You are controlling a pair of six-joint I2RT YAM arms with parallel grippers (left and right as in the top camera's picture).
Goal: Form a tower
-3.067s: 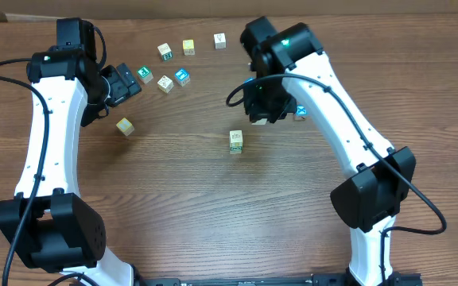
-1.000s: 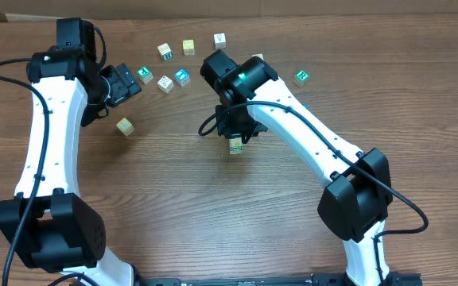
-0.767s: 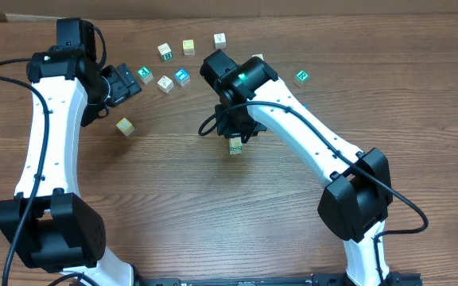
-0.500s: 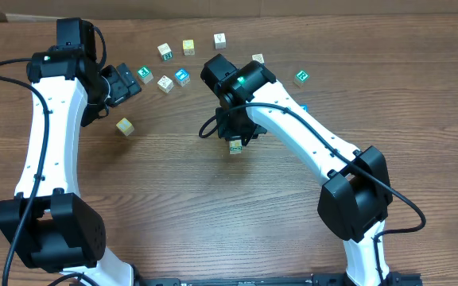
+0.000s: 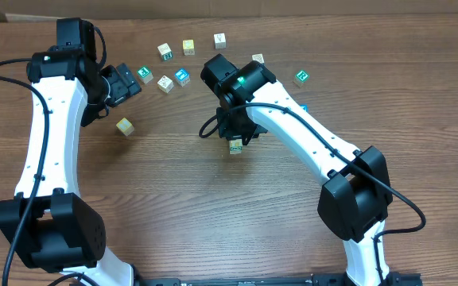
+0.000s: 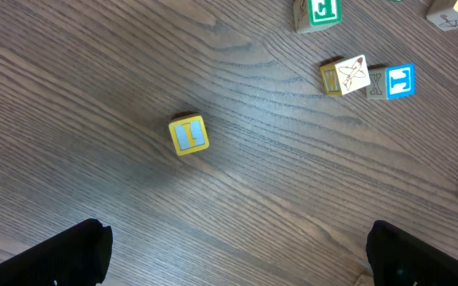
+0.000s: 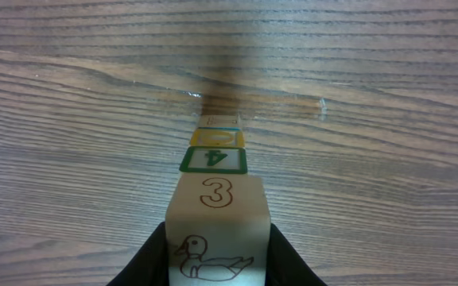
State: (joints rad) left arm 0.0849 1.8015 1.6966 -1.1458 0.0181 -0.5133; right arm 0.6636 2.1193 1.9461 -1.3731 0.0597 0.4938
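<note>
Cubes: four show in the tower (image 7: 213, 159) near the middle of the table (image 5: 173, 199), its top cube (image 7: 217, 230) pinched by the right gripper (image 7: 219, 248). At least nine loose cubes (image 5: 165, 83) lie scattered beyond. Left gripper (image 6: 237, 258) hangs wide open, empty.

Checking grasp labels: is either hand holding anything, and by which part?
Right hand grips the duck-and-3 cube by its two opposite side faces, over the tower. Left hand is open, holding nothing.
</note>
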